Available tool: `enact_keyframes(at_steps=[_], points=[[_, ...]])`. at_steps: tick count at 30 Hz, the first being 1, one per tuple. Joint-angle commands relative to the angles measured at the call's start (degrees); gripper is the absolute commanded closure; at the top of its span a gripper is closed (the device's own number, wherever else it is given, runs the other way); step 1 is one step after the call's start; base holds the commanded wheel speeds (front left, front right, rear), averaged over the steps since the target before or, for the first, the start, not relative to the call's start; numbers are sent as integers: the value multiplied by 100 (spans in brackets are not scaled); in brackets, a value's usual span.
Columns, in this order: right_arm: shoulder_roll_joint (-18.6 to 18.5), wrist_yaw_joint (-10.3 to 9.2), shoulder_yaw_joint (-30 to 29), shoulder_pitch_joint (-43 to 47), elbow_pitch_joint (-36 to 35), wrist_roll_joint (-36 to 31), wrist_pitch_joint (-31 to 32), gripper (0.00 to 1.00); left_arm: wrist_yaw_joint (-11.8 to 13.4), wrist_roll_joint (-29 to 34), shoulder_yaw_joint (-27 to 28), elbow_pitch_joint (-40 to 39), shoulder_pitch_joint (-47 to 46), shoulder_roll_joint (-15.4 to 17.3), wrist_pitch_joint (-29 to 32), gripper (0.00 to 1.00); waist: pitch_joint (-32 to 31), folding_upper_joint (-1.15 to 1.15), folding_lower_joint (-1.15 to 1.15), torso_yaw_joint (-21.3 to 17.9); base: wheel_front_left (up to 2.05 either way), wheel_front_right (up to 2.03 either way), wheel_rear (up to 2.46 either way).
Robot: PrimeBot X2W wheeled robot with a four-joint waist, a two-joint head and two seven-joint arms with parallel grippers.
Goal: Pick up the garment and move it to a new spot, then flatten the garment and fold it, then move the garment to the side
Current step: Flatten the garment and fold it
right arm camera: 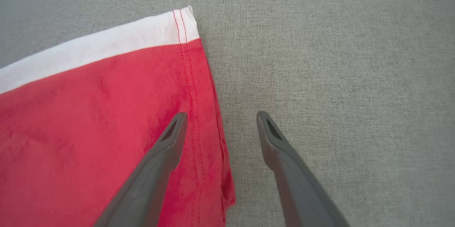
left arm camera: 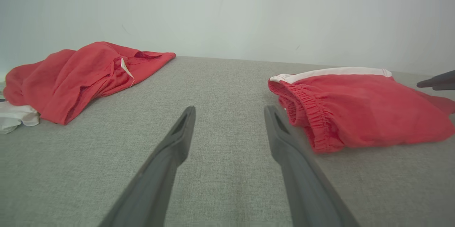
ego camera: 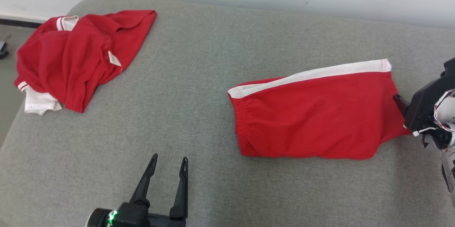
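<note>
Two red garments lie on the grey cushion (ego camera: pixel 199 77) in the head view. The left pincer (ego camera: pixel 170 157) stands low in the picture, its two fingers spread apart with nothing between them. The red shorts (ego camera: pixel 312 113), laid flat with a white stripe (ego camera: pixel 312 74) along their far edge, lie ahead of it and off to its right, well apart from its tips. A crumpled red shirt (ego camera: pixel 78 56) lies far ahead to its left. The right pincer (ego camera: pixel 401 102) comes in from the right edge, one dark fingertip at the leg-hem end of the shorts; whether it touches the cloth I cannot tell.

From the left wrist, the left pincer (left arm camera: pixel 230 109) is open wide over bare cushion (left arm camera: pixel 220 170). The shorts (left arm camera: pixel 362 109) sit just beyond its right finger, elastic waistband nearest. The shirt (left arm camera: pixel 81 74) lies further off, past its left finger. A dark fingertip of the right pincer (left arm camera: pixel 435 82) shows beyond the far end of the shorts.

From the right wrist, the right pincer (right arm camera: pixel 222 113) is spread apart, gripping nothing. One finger lies over the stitched hem of the shorts (right arm camera: pixel 89 120), the other over bare cushion (right arm camera: pixel 337 77), so the hem edge runs between them. The white stripe (right arm camera: pixel 106 46) lies ahead of the finger over the cloth.
</note>
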Motion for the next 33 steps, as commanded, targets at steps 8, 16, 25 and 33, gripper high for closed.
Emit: enact_keyframes(at_steps=[8,16,25,33], points=[[94,-13,-345,-116,182,-312,146,0,-233,404,184,-364,242,-103,-18,0,385,0,1,296,0,0,0],[335,2,-288,127,362,-436,787,0,-384,532,345,-395,277,-226,-18,0,450,0,1,323,0,0,0],[127,-16,-461,313,27,-763,481,100,-540,553,499,-211,332,-332,-18,0,259,0,1,277,0,0,0],[78,-15,-1017,343,-23,-1383,-150,100,-705,468,573,19,197,-379,-18,0,-32,0,1,71,0,0,0]])
